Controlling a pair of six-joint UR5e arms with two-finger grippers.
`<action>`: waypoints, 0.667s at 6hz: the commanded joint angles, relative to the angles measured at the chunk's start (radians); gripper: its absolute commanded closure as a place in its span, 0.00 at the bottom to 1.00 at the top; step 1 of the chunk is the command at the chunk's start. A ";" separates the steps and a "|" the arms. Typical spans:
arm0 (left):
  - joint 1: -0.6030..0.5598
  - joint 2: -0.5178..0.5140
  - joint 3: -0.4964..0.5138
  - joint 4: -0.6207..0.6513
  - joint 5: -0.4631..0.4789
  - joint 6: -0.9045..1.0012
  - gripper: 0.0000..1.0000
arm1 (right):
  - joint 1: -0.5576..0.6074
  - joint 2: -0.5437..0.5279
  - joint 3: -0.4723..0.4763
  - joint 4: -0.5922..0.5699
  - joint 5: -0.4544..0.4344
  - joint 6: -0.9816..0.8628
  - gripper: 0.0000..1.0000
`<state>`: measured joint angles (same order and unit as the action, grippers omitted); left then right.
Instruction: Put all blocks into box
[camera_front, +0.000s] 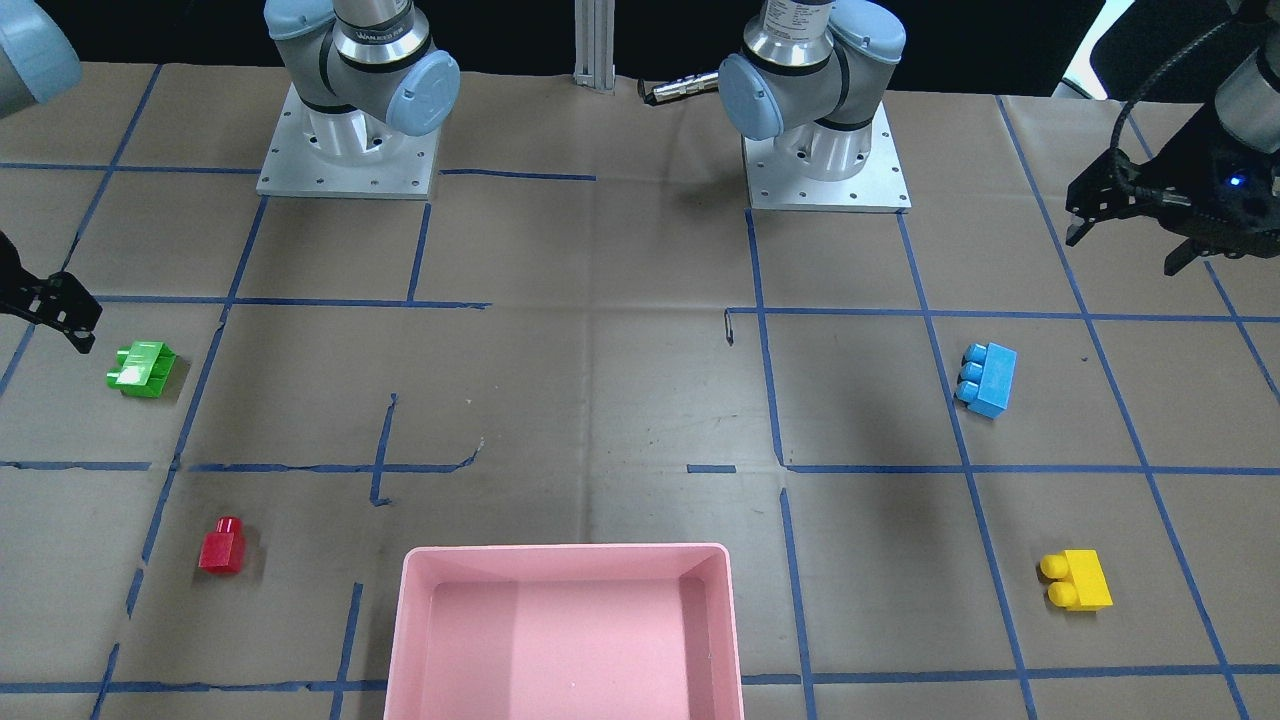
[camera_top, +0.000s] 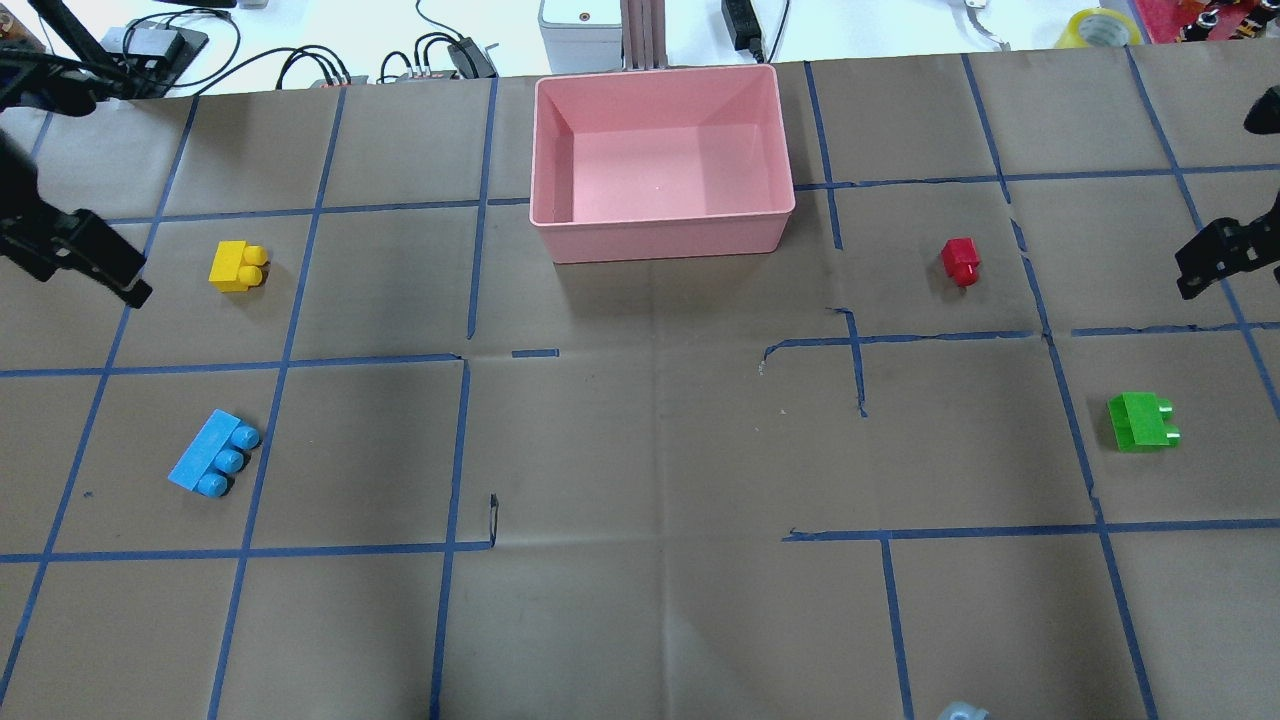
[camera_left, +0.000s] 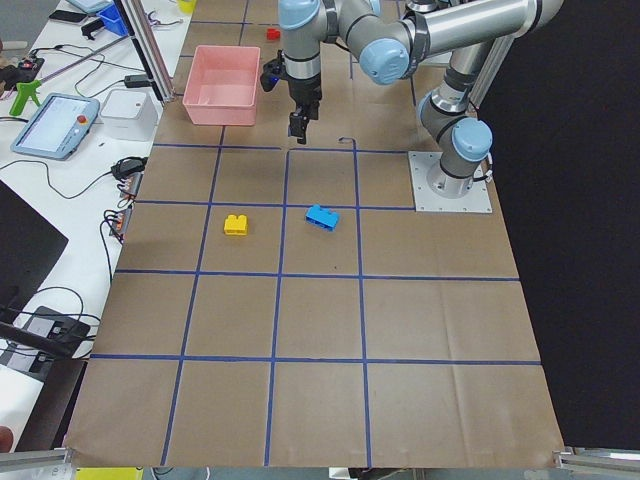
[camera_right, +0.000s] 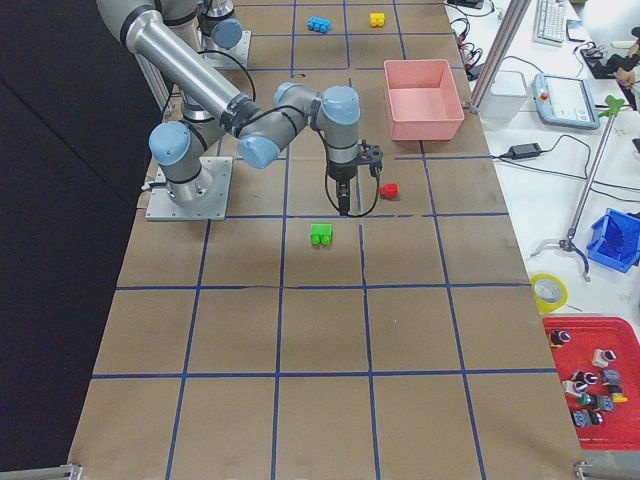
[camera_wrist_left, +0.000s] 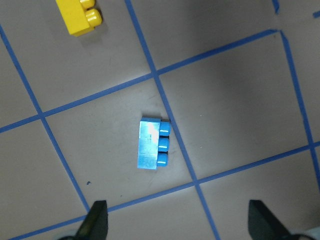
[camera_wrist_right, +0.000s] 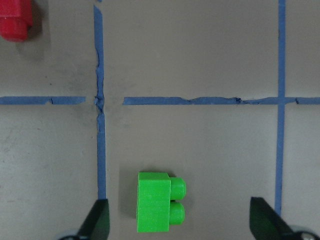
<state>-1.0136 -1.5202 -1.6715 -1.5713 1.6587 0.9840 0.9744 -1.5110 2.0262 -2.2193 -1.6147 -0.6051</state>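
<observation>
The pink box stands empty at the far middle of the table. The yellow block and the light-blue block lie on the left. The red block and the green block lie on the right. My left gripper is open and empty, high above the table, with the light-blue block just ahead of its fingers. My right gripper is open and empty, high above the green block. The red block shows in the corner of the right wrist view.
Brown paper with blue tape lines covers the table. The two arm bases stand at the robot's edge. Cables and devices lie beyond the far edge behind the box.
</observation>
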 joint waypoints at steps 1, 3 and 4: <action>0.055 0.011 -0.040 0.020 -0.010 0.108 0.01 | -0.005 0.026 0.075 -0.051 0.047 -0.014 0.01; 0.053 0.000 -0.155 0.156 -0.087 0.085 0.01 | -0.070 0.078 0.120 -0.062 0.050 -0.016 0.01; 0.053 -0.015 -0.234 0.278 -0.089 0.084 0.01 | -0.085 0.083 0.120 -0.063 0.050 -0.016 0.01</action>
<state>-0.9604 -1.5232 -1.8326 -1.4007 1.5824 1.0698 0.9116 -1.4386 2.1405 -2.2807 -1.5654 -0.6207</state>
